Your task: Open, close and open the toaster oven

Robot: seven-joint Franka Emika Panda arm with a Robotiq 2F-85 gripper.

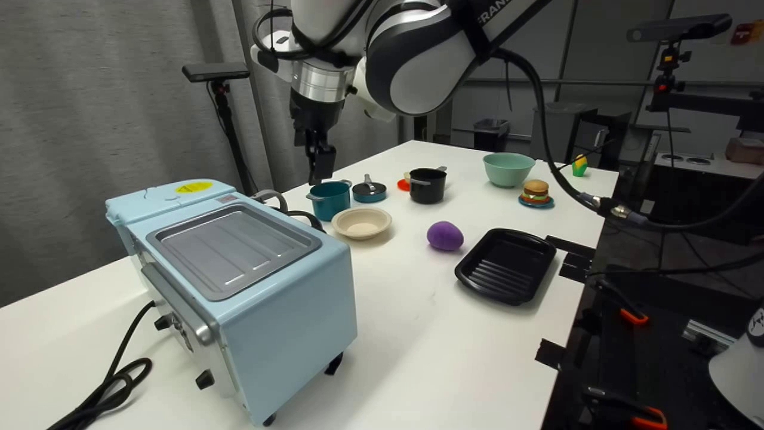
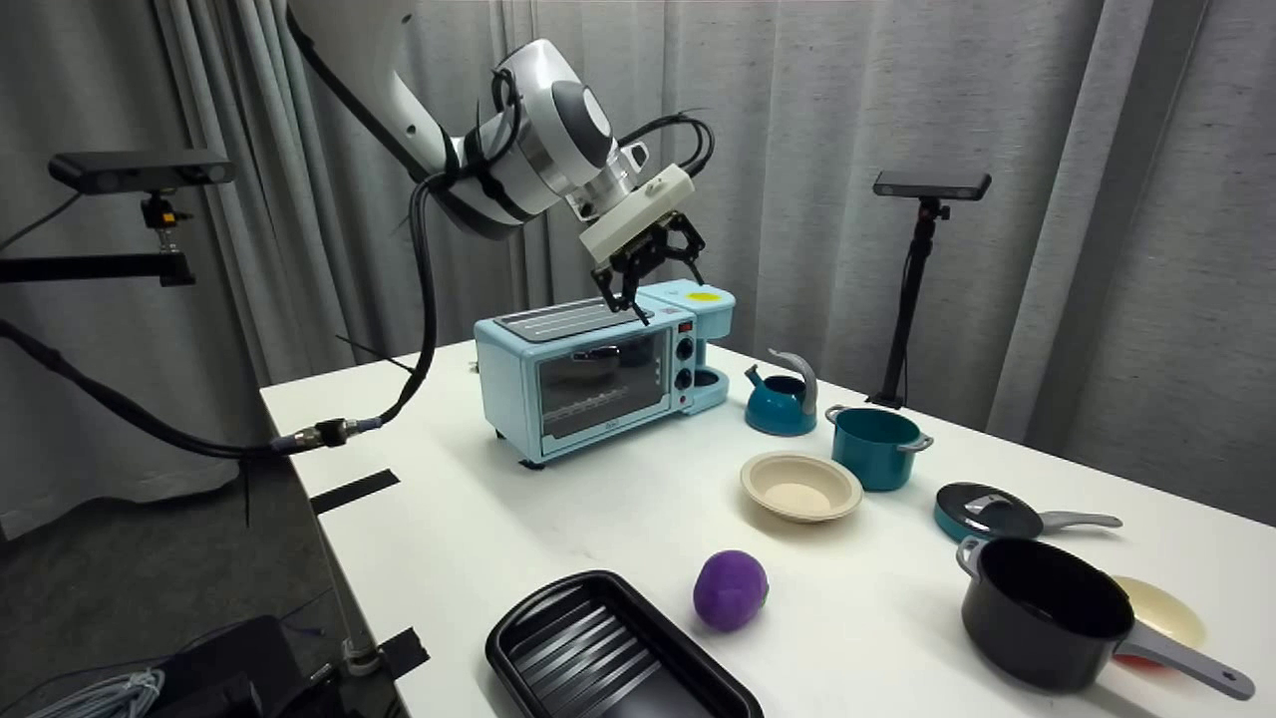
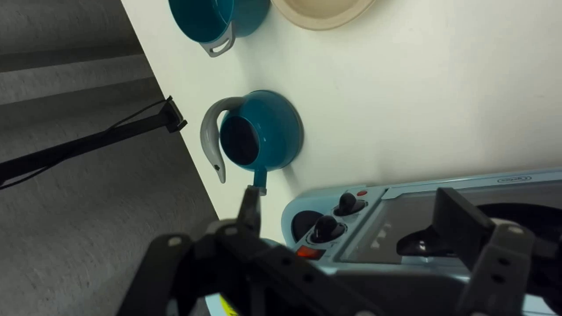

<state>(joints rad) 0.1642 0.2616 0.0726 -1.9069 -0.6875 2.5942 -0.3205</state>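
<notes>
in an exterior view, the light blue, boxy metal toaster oven (image 2: 598, 369) stands upright on the white, flat-topped table (image 2: 598, 519). its rectangular glass door (image 2: 604, 391) is closed. the black two-finger gripper (image 2: 674, 300) is positioned near the upper front of the oven, close to the control panel (image 2: 685, 364); its jaws are spread. a teal rounded kettle (image 2: 773, 411) with a curved grey handle stands near the control-panel end. a beige shallow bowl (image 2: 800, 489) and a teal cylindrical pot (image 2: 872, 462) are located just beside each other.

in an exterior view, a grey ribbed metal panel (image 1: 236, 249) is fitted on the oven top. a black power cord (image 1: 89, 408) lies partly coiled on the table near the oven. the gripper is seen edge-on, apart from the oven; the gap between its jaws cannot be read from this angle. a purple rounded object (image 1: 444, 236) rests near a black rectangular ribbed tray (image 1: 507, 263).

in the wrist view, two dark fingers (image 3: 463, 224) of the gripper stand wide apart. two black knobs (image 3: 327, 228) on the control panel and part of the closed door appear between them. the pot and the beige shallow bowl are cut off by the upper edge.
</notes>
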